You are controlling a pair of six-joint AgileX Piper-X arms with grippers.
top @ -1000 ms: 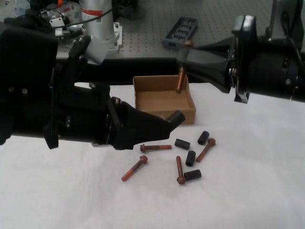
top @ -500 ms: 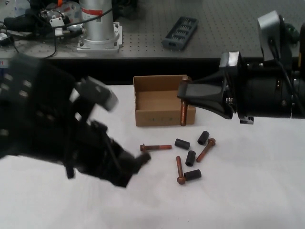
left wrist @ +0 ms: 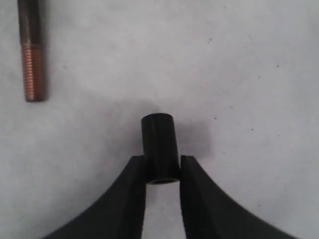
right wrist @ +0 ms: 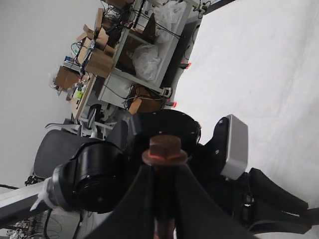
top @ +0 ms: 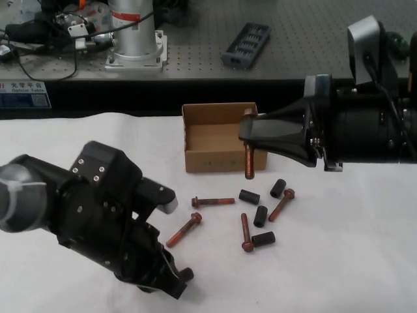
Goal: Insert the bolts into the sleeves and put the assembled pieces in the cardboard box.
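My left gripper [left wrist: 162, 168] is shut on a black sleeve [left wrist: 159, 144] that stands just over the white cloth. In the high view this gripper [top: 180, 279] points down near the bench's front left. My right gripper [top: 248, 125] is shut on the head end of a copper bolt [top: 249, 160], which hangs upright in front of the cardboard box [top: 215, 160]. The bolt's hex head [right wrist: 164, 149] sits on top of the right gripper's [right wrist: 163, 169] fingers. Loose on the cloth lie several bolts [top: 213, 201] and several black sleeves [top: 249, 196].
One loose bolt's threaded end [left wrist: 34, 59] lies close to the held sleeve. Behind the cloth, the perforated table carries a silver arm base [top: 133, 39] and a dark ridged block [top: 246, 42]. The left arm's body [right wrist: 164, 139] faces the right wrist camera.
The left arm has swung from beside the box down to the near left of the cloth. The right gripper has lowered its bolt from over the box to its front wall.
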